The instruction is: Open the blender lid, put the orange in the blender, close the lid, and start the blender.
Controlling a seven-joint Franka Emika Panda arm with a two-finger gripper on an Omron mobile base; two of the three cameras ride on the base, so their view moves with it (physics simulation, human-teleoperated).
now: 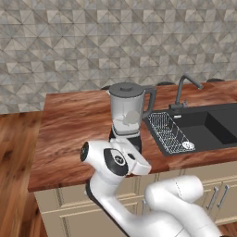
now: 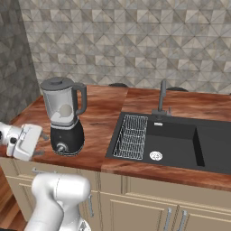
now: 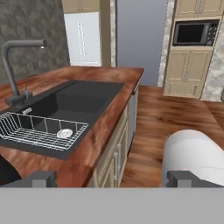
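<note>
Right base view: sink point(image 2: 180, 144) beside blender point(image 2: 65, 118).

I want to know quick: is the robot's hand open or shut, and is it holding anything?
Gripper: open, holding nothing.

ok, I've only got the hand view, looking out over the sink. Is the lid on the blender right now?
Observer: Yes. In both base views the blender lid sits flat on top of the blender.
Operator: Anything in the jar?
Observer: A pale round shape shows through the clear wall in the right base view. It's too washed out to say it's the fruit.
Operator: Where's the gripper relative to the base?
Observer: The gripper is low beside the black base, at about the height of the dial. I can't tell if it's touching.
</note>
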